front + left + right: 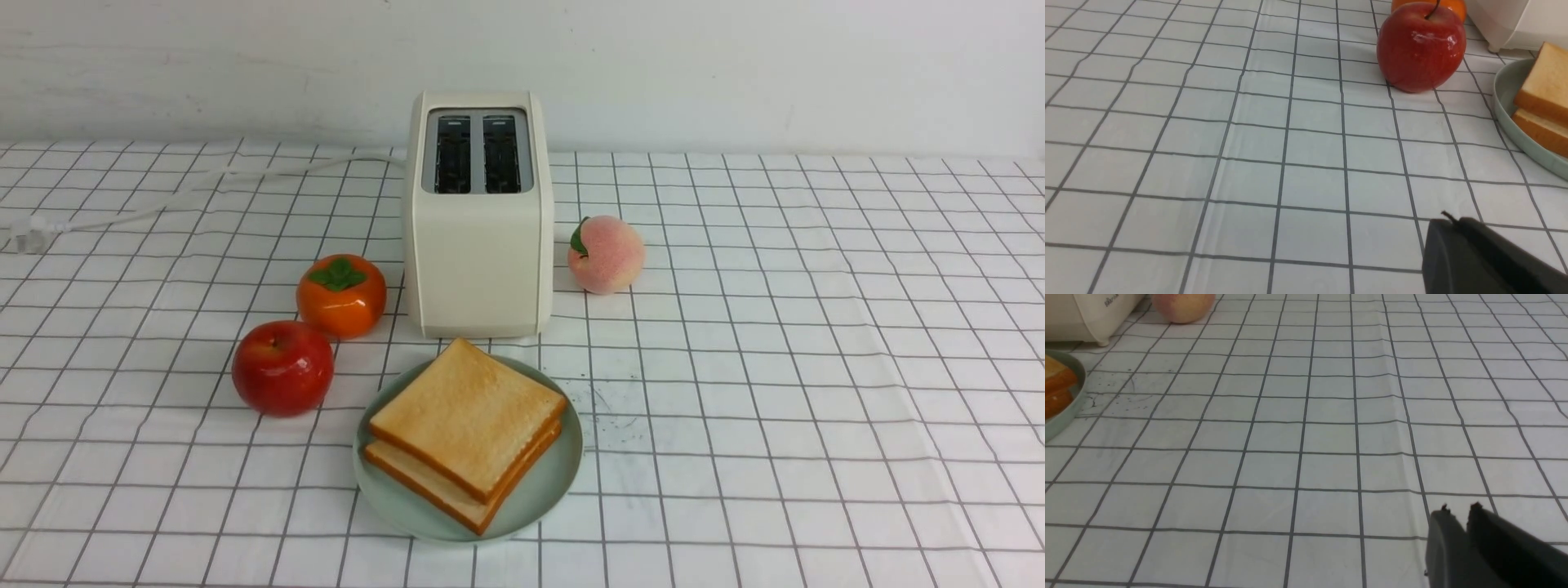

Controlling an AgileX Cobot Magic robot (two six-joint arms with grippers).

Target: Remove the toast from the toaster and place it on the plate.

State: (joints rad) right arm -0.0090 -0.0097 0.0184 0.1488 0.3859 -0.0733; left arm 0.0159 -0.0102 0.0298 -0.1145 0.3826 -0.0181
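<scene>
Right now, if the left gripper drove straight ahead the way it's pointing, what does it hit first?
Probably nothing soon: ahead of the left gripper lies bare white grid-pattern tablecloth. The glossy red apple and the pale mint-green plate sit off to one side, though depth is hard to judge.

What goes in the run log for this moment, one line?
toast: two slices stacked on plate | toaster: both slots empty | left pincer: shut, holds nothing | right pincer: slightly apart, holds nothing

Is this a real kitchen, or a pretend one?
Probably a pretend breakfast table, set up for a robot to practise on. A toaster stands on a checked tablecloth before a bare wall, with toast on a plate and shiny, toy-looking fruit.
</scene>
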